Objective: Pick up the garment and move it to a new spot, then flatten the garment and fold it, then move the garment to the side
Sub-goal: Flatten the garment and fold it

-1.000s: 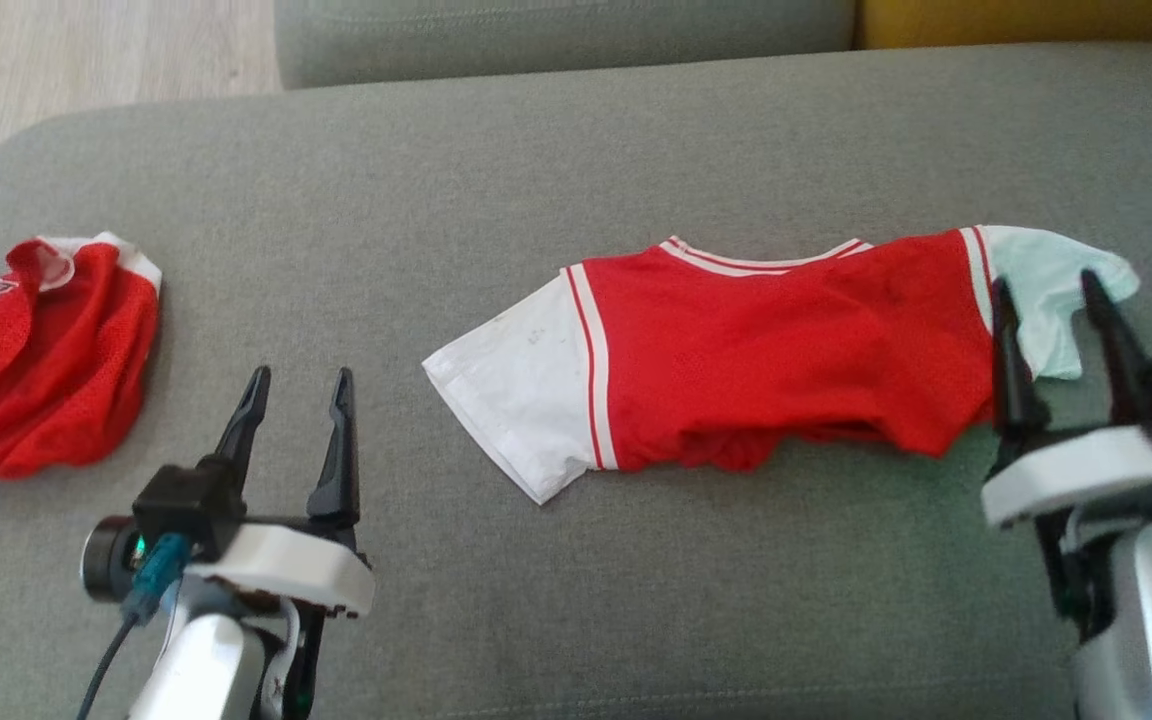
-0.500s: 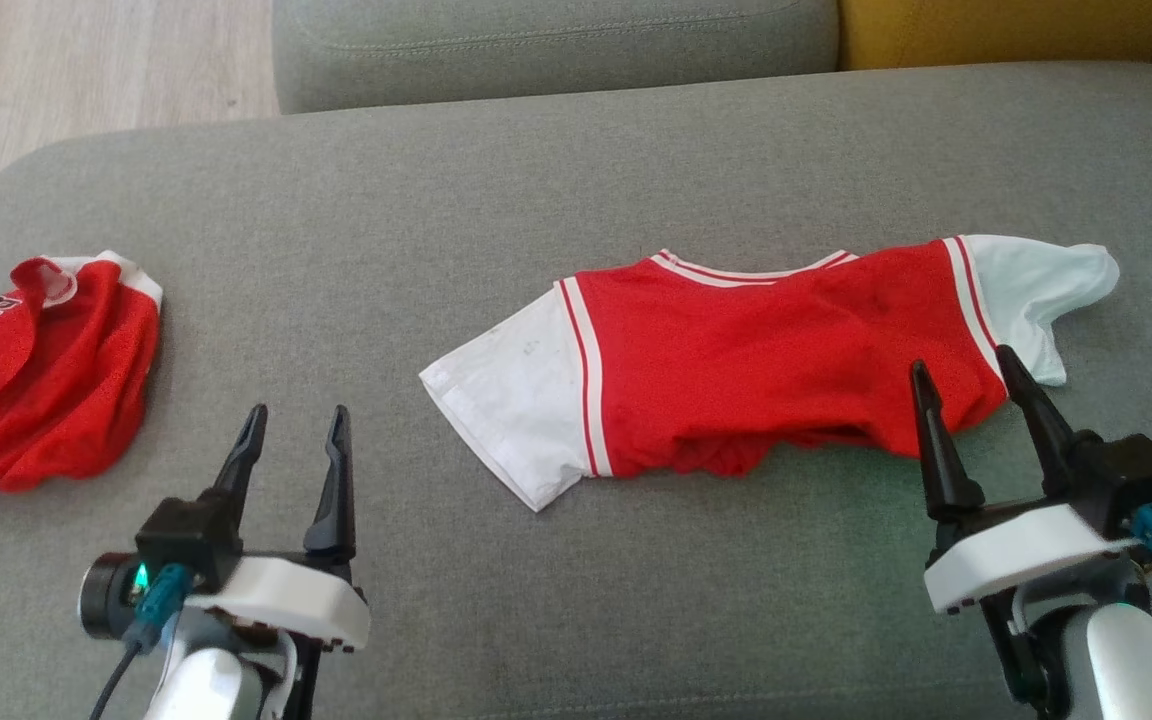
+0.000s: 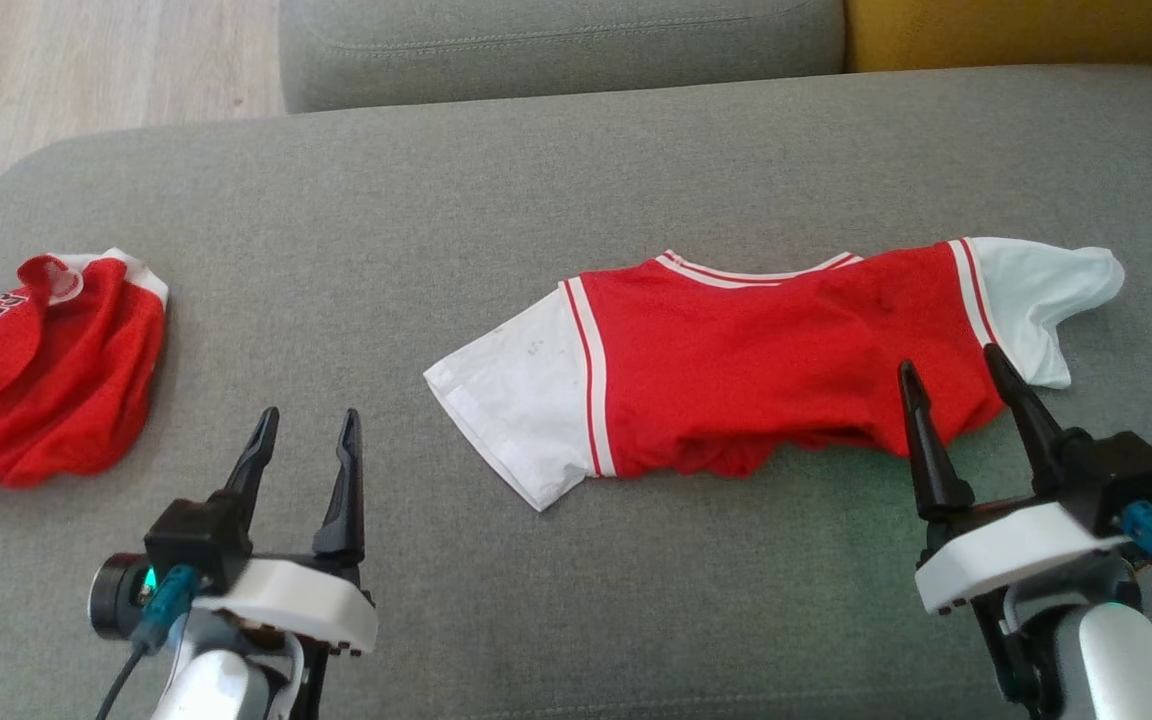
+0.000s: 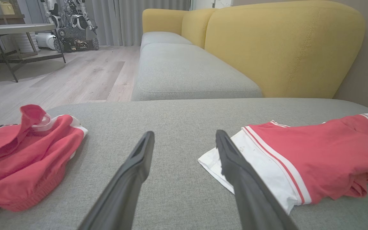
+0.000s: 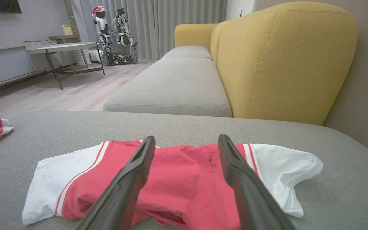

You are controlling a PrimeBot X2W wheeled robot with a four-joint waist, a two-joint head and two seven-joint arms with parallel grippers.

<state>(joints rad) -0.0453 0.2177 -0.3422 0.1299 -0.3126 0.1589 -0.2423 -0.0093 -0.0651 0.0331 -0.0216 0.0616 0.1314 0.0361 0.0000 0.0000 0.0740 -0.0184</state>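
The garment (image 3: 766,380), a red jersey with white sleeves, lay on the grey sofa seat (image 3: 576,600), right of the middle in the head view, with its collar toward the far side. It was not flat. The lower hem (image 3: 736,455) was bunched and tucked under, the body was ridged with folds, and the right sleeve (image 3: 1036,290) curled back on itself. Only the left sleeve (image 3: 511,400) lay fairly smooth.

The right hand (image 3: 948,360) hung released, its two fingers spread wide with nothing between them and its tips over the near right part of the red cloth. Whether they touched the fabric could not be told. The left hand (image 3: 310,414) was also released and empty, over bare seat and apart from the left sleeve.

The likeliest trouble was a poor pinch. Closing on that rumpled corner could catch only the top layer, or a loose fold, so the cloth would slide out or the jersey would open unevenly as it rose. Lifting from one side alone would probably drag the far sleeve and deepen the bunching. Folding before the tucked hem was drawn out would likely set the crease in. The seat looked soft, so fingers pressed down hard might dig into the cushion instead of getting under the cloth. A second jersey (image 3: 46,380) lay crumpled at the far left of the seat, and a careless move that way could land one garment on the other.
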